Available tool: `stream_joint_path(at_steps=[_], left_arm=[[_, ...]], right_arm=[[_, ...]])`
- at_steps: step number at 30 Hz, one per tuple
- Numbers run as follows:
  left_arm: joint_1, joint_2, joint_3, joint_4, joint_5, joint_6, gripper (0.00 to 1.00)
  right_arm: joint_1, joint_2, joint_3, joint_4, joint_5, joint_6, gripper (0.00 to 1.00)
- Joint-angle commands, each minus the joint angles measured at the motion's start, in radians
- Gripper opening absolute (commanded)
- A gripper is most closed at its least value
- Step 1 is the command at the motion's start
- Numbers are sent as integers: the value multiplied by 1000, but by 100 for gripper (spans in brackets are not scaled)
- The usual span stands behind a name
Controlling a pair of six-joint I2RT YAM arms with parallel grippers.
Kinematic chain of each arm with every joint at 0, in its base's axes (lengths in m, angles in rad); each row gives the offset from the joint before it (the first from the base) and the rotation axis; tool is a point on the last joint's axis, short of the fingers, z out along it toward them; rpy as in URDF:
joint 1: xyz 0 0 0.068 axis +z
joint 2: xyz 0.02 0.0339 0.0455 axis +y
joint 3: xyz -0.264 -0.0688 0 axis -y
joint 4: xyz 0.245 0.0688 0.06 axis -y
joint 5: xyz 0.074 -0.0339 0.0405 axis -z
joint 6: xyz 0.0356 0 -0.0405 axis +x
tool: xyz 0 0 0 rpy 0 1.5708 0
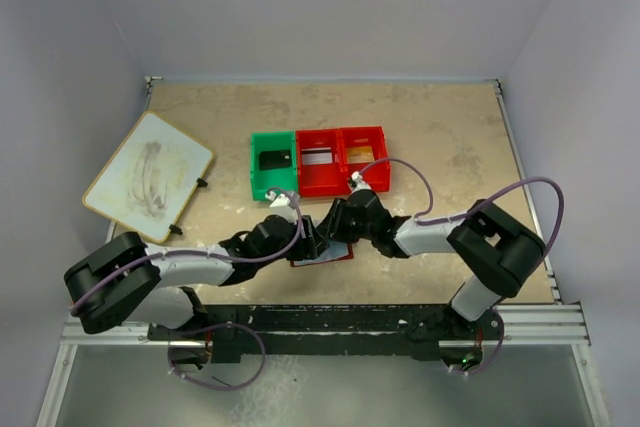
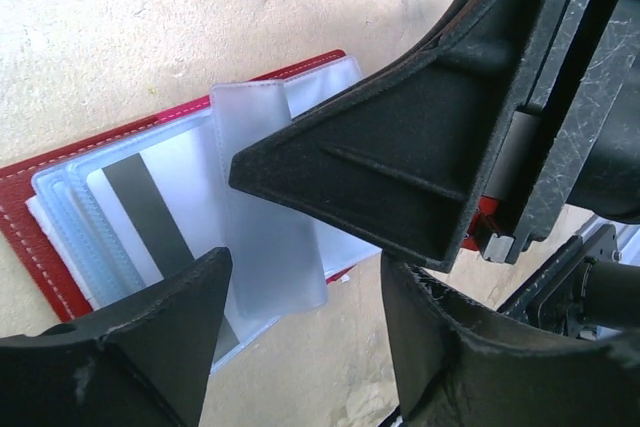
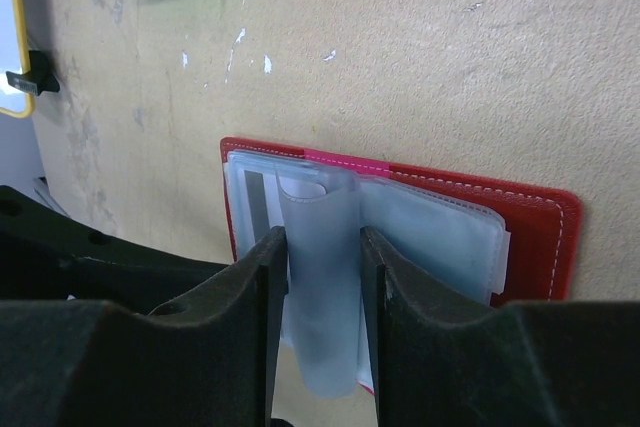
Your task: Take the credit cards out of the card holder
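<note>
Beige bench (image 1: 450,147) carries the card holder (image 3: 530,227), lying open near my bases. My right fingers (image 3: 322,257) pinch one clear sleeve (image 3: 318,197) and stand it upright, I judge to bare the pocket beneath, where a striped card (image 2: 190,177) sits. My left fingers (image 2: 305,262) hang spread just above that card, wide enough, I think, to take its edges.

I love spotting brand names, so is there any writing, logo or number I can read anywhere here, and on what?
No text can be read in any view.
card holder: plain red cover and clear plastic sleeve, no lettering visible.
card inside it: only a dark stripe shows.
black card, silver card, gold card in the bin tray: too small to read.
white board: grey smudges only, nothing legible.
</note>
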Motion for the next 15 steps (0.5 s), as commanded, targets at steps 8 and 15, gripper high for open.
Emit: stream_joint_path(at_steps=[8,15], left_arm=[[-37,43,-87,130,-93,-43,55],[-44,59,-107,192,-107,-69,52]], right_arm=[[-10,-30,13,-69,-4,-27,44],[-10,-82,32,-132,14,-69,54]])
